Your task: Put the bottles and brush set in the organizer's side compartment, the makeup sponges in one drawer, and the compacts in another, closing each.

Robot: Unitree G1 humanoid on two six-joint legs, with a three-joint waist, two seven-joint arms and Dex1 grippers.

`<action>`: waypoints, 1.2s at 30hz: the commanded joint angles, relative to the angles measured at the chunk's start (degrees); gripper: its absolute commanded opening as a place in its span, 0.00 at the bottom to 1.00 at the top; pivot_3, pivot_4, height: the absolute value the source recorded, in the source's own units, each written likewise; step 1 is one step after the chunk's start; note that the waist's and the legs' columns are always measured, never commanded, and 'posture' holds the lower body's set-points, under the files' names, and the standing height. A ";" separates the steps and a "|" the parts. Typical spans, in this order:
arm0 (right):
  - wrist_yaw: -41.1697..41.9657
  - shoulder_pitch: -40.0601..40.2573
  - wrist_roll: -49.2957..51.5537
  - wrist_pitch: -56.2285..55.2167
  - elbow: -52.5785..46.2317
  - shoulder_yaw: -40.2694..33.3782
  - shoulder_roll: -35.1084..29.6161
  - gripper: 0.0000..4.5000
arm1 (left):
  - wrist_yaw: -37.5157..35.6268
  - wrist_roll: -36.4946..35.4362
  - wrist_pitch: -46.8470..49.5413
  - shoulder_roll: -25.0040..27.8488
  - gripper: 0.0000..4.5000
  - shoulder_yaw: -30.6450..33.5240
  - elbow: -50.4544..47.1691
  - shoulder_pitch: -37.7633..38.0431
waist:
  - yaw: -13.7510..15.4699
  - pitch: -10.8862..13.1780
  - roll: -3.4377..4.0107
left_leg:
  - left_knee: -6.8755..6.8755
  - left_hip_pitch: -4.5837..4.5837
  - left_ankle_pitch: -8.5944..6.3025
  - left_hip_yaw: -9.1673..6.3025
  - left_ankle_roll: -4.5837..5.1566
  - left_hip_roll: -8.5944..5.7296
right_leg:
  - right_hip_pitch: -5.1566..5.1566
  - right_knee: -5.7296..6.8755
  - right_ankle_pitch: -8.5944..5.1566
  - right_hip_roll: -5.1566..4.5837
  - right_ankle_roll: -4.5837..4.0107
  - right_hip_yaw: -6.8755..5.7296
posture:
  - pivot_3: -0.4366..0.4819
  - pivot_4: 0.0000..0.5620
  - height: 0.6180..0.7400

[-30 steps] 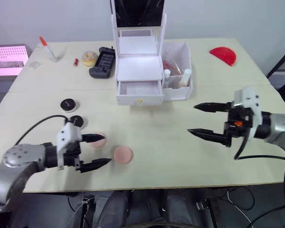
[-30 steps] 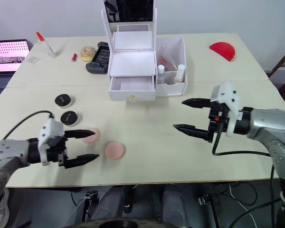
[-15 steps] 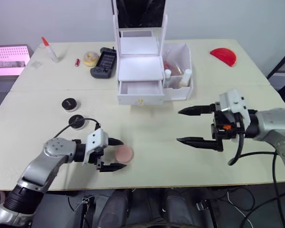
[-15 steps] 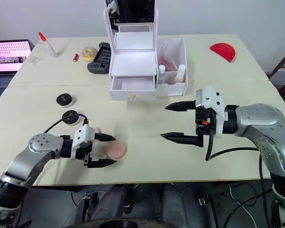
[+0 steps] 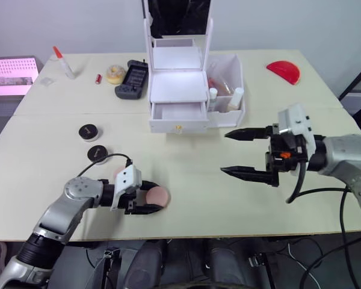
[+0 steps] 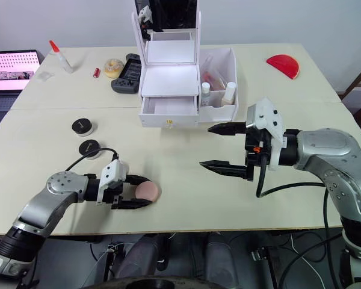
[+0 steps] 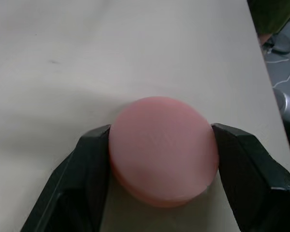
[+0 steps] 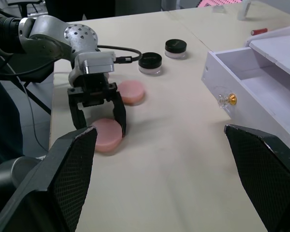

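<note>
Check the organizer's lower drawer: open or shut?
Open. The lower drawer is pulled out past the organizer front, its inside visible and apparently empty.

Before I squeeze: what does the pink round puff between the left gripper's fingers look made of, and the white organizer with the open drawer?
The round flat pink puff looks like soft foam: matte, no glare, rounded edges, though softness is a guess. The left gripper has a finger at each side of it. The white organizer looks like hard moulded plastic: smooth, slightly glossy thin walls, with a small gold-coloured knob, possibly metal.

Left gripper (image 8: 98, 117) straddling a pink sponge (image 8: 105, 135), second sponge (image 8: 131, 91) beside, open drawer (image 8: 253, 92)
</note>
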 commanded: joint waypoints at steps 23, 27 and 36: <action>-2.95 -6.32 -6.01 -4.33 7.63 2.83 4.74 1.00 | -4.21 -8.06 10.68 2.04 0.59 9.08 22.62 -42.86 | -0.20 0.05 -0.08 | 0.23 -0.06 -0.01 0.13 0.04 -0.04 | 0.03 0.14 0.14 0.11 0.27 -0.07 | 0.48 0.27 0.98; -3.61 -6.87 -6.05 -4.80 7.68 2.68 5.63 1.00 | -5.86 -3.10 4.55 -3.02 0.59 6.83 36.90 -50.41 | -0.22 0.06 -0.11 | 0.27 -0.07 -0.01 0.19 0.04 -0.04 | 0.03 0.17 0.16 0.12 0.30 -0.07 | 0.48 0.27 0.98; -8.37 -10.67 -7.09 -4.79 9.85 1.60 8.49 1.00 | -10.30 3.53 -4.36 -9.24 0.59 5.03 53.68 -56.65 | -1.51 0.09 -0.16 | 0.27 -0.10 -0.02 0.17 0.06 -0.04 | -0.01 0.21 0.19 0.12 0.37 -0.06 | 0.48 0.27 0.98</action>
